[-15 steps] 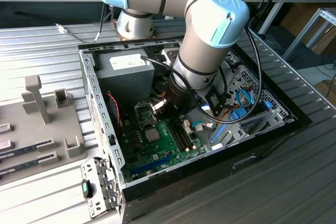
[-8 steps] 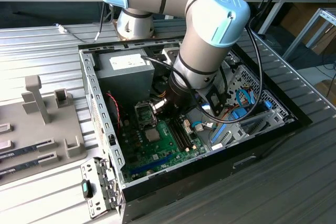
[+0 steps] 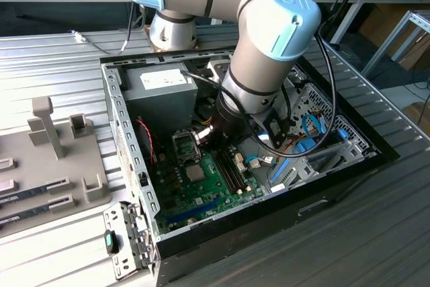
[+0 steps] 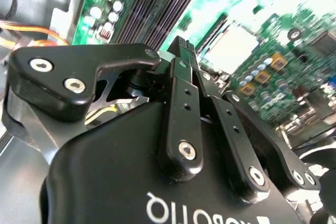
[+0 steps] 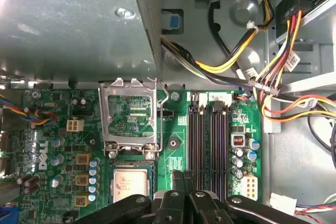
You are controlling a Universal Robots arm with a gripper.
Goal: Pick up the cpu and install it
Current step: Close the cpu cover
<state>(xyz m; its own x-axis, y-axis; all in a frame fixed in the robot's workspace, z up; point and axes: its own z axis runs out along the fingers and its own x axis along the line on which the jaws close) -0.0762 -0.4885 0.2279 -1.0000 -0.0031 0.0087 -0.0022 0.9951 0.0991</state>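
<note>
1. Exterior view: the grey-and-blue robot arm [image 3: 259, 45] reaches down into the open black computer case [image 3: 269, 193], which lies on a ribbed metal bench [image 3: 60, 247]. The black gripper [image 3: 205, 134] hangs over the green motherboard [image 3: 201, 189], near the grey power supply box [image 3: 161, 95] at the case's far corner.
2. Second wrist view: the gripper's black fingers [image 4: 181, 56] sit pressed together, nothing between them. The small flat square cpu with silvery metal top [image 4: 232, 45] lies beyond them on the motherboard.
3. First wrist view: cpu [image 5: 131, 182] rests in its socket beside the raised silvery metal socket frame [image 5: 130, 119], just beside the closed fingertips [image 5: 184, 179]. Black memory slots [image 5: 209, 140] run alongside.
</note>
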